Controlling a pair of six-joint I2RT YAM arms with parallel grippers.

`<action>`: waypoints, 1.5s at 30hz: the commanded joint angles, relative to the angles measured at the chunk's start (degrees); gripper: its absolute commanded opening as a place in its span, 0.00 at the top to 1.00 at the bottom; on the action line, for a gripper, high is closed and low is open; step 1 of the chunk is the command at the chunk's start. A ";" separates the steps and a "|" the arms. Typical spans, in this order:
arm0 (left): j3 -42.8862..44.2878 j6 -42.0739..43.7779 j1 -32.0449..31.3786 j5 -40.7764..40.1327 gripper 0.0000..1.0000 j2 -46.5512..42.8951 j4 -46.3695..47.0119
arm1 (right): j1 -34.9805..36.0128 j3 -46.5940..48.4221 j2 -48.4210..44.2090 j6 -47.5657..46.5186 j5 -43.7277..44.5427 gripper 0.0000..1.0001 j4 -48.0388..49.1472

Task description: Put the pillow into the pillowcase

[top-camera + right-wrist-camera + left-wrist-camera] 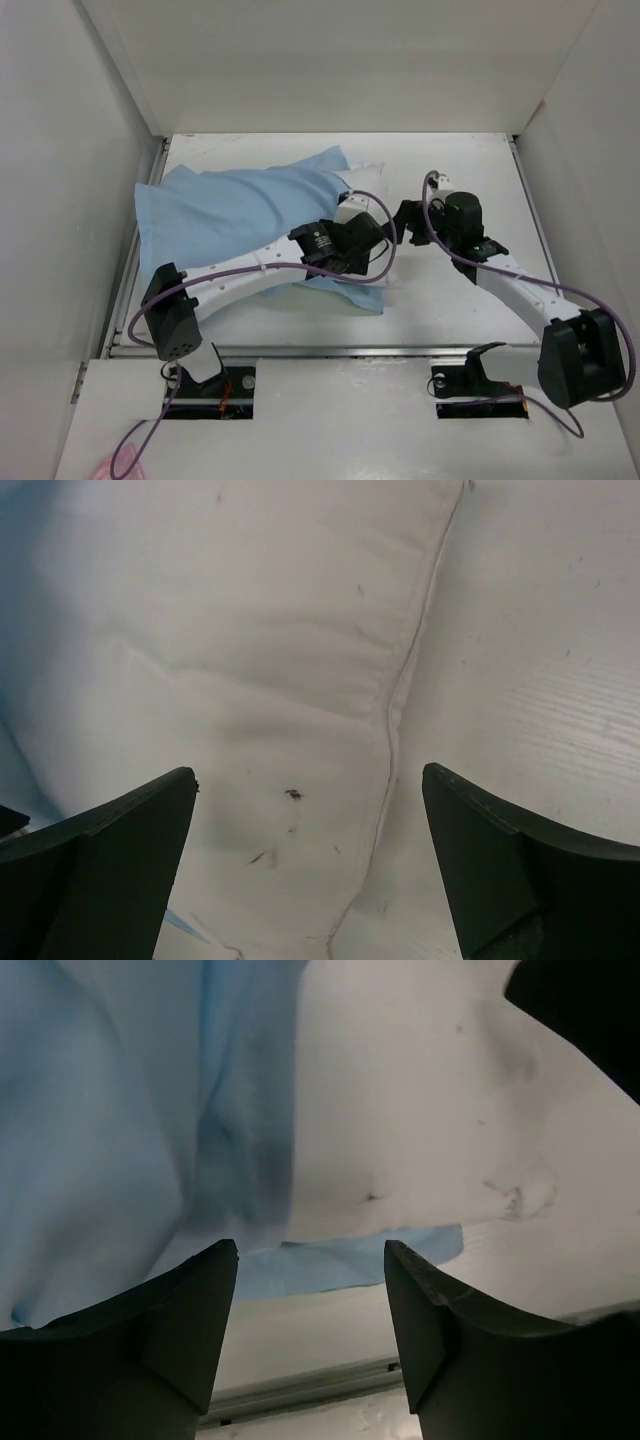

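On the tabletop (470, 290) lies the big blue pillowcase (230, 215) with the white pillow (250, 660) mostly inside, one end poking out of its mouth. By that mouth the left end effector (310, 1250) is partly open and empty. The right end effector (308, 773) is wide open. I'd pinch the pillowcase edge, then pull it over

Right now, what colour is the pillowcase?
Light blue; the pillowcase shows best from the top camera.

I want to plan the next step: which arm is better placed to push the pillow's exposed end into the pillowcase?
Right, probably. The right gripper hangs open directly over the bare white pillow; the left gripper, also open, faces the pillowcase edge.
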 commanded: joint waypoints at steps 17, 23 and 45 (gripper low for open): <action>6.79 -8.42 -1.31 -9.88 1.00 9.88 -2.07 | -0.07 -6.18 14.86 7.78 -26.35 0.63 29.48; 8.38 5.27 -6.16 7.22 1.00 3.99 7.60 | 2.91 -9.25 24.27 27.89 -30.60 1.00 74.45; 19.45 3.63 -10.38 3.51 0.00 -0.22 -3.54 | 7.50 -19.08 25.18 36.01 -14.36 0.36 95.72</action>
